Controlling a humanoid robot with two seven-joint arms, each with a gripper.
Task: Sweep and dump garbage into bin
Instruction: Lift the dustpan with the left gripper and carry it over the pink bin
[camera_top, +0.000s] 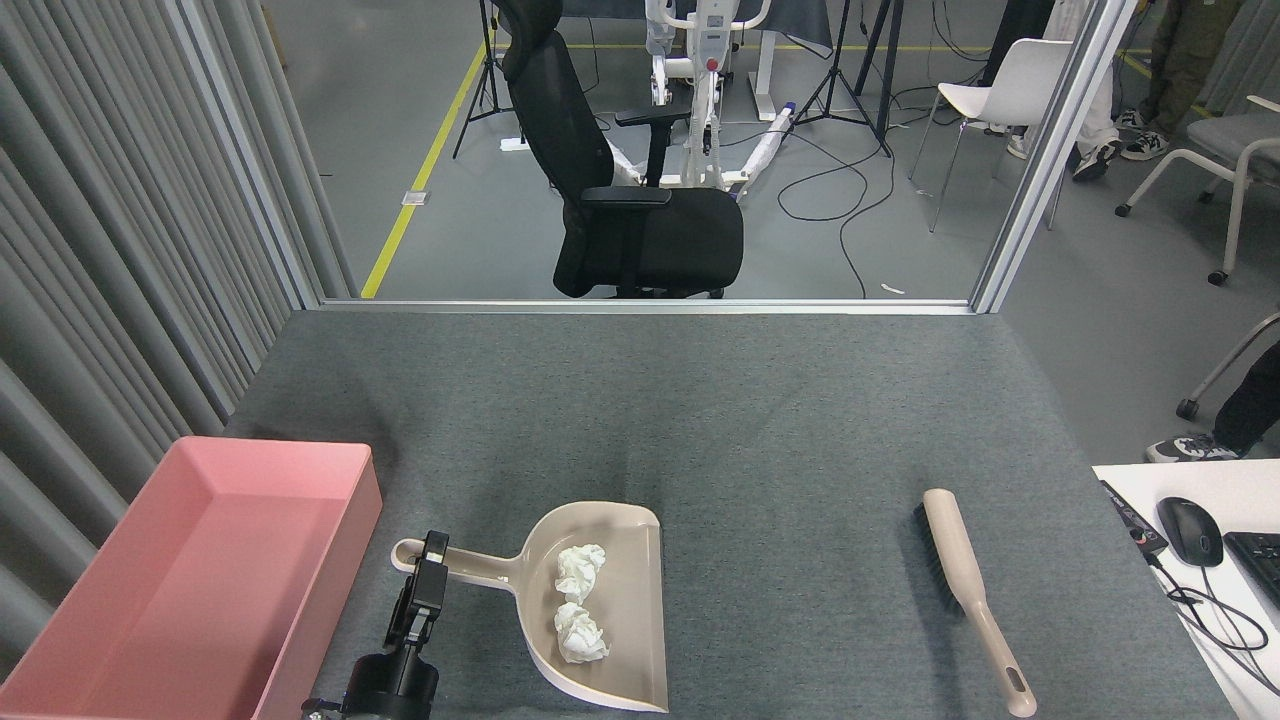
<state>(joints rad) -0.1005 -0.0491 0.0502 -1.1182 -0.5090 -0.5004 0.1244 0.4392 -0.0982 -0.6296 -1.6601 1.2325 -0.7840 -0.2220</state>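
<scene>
1. Left gripper (432, 565) sits at the dustpan (610, 610) handle, near the bench's (700, 420) front edge, left of centre. Seen end-on and dark, but the fingers are clamped on the handle.
2. Right gripper not in frame.
3. Garbage: two crumpled white wads inside the dustpan, far wad (579, 568) and near wad (580, 634), just beside each other along the pan's left wall.
4. Dustpan lies flat on the grey felt, handle pointing left towards the bin (330, 520).
5. Bin is at the bench's front-left corner, pink, nothing visible inside.
6. Brush (968, 590) lies near the front-right, bristles on its left side, handle towards the front edge, well apart from the dustpan.
</scene>
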